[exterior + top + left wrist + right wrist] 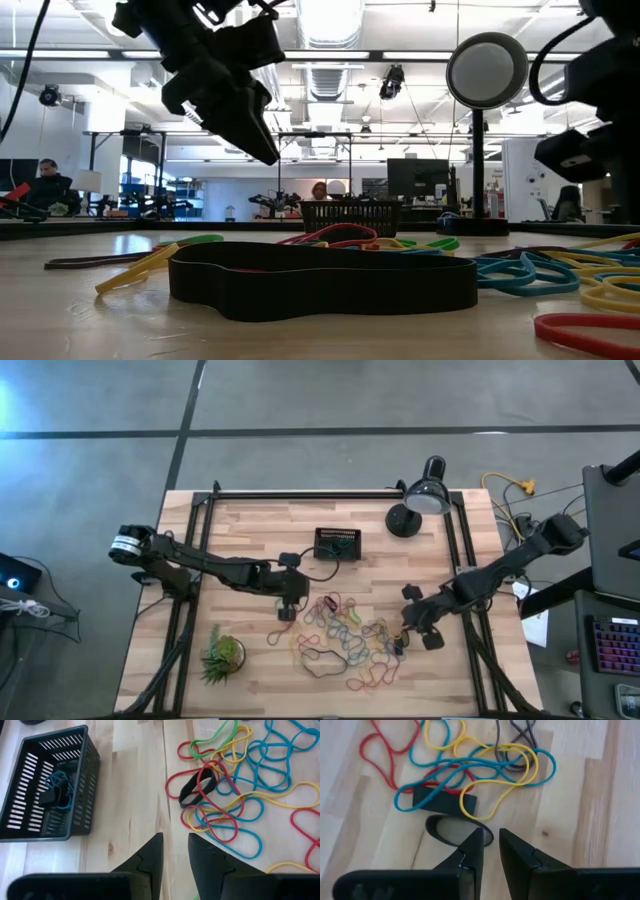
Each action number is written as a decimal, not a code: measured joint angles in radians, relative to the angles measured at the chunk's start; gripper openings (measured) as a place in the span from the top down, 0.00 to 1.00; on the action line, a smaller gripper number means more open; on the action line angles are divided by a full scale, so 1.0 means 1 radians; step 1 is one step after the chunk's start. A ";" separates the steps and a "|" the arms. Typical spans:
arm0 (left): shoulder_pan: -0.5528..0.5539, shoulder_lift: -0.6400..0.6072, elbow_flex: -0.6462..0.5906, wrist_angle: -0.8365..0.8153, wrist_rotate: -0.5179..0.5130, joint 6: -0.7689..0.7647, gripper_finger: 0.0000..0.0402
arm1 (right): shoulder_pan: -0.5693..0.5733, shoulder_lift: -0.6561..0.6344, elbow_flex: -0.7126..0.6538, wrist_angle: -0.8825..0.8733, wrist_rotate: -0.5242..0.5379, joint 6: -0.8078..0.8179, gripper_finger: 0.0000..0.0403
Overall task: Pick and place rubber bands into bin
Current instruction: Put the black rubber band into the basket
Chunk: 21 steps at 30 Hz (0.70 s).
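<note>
**Both tools poised at the edges of the band pile**

I held my right tool [490, 847] low over the near edge of the pile, its fingers parted by only a narrow gap and gripping nothing, right above a wide black band [451, 817] curled on the surface [580, 810]. I judged it the easiest loop to take, since it lay at the fringe, though a yellow band [485, 795] and a blue band [470, 770] crossed another black band beside it.

My left tool [175, 855] hung over bare wood between pile and bin, likewise slightly parted and empty, so either could be reached.

The rubber bands [345, 640] lay heaped mid-surface. Farther back stood the bin [337, 543], already holding a blue band and something dark [52, 790]. Beyond, the desk lamp [420, 505] stood clear of my path.
</note>
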 joint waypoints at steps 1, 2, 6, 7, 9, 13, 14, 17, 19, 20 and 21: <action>0.000 0.000 0.000 0.000 0.000 0.000 0.81 | 0.000 0.013 0.001 0.002 0.003 0.000 0.86; 0.000 0.000 0.000 0.000 0.000 0.000 0.81 | 0.000 0.024 0.001 0.000 0.009 -0.001 0.86; 0.000 0.000 -0.003 0.000 0.000 0.000 0.81 | 0.000 0.057 0.005 0.003 0.051 0.000 0.86; 0.000 0.000 -0.003 0.000 0.000 0.000 0.81 | -0.001 0.064 0.005 0.002 0.052 0.000 0.86; 0.000 0.000 -0.003 0.000 0.000 0.000 0.81 | -0.001 0.076 0.005 0.002 0.052 0.004 0.86; 0.000 0.000 -0.005 0.001 0.000 0.000 0.81 | -0.001 0.073 0.005 0.001 0.044 0.028 0.86; 0.000 0.000 -0.005 0.001 0.000 0.000 0.81 | -0.001 0.069 0.005 -0.001 0.037 0.031 0.86; 0.000 0.000 -0.005 0.001 0.000 0.000 0.81 | -0.001 0.056 0.005 -0.005 0.018 0.035 0.86; 0.000 0.000 -0.005 0.002 0.000 0.000 0.81 | -0.001 0.055 0.005 -0.014 0.018 0.039 0.86; 0.000 0.000 -0.005 0.004 0.000 0.000 0.81 | -0.001 0.055 0.005 -0.019 0.017 0.040 0.86; 0.000 0.000 -0.005 0.007 0.000 0.000 0.81 | -0.001 0.059 0.005 -0.020 0.017 0.041 0.86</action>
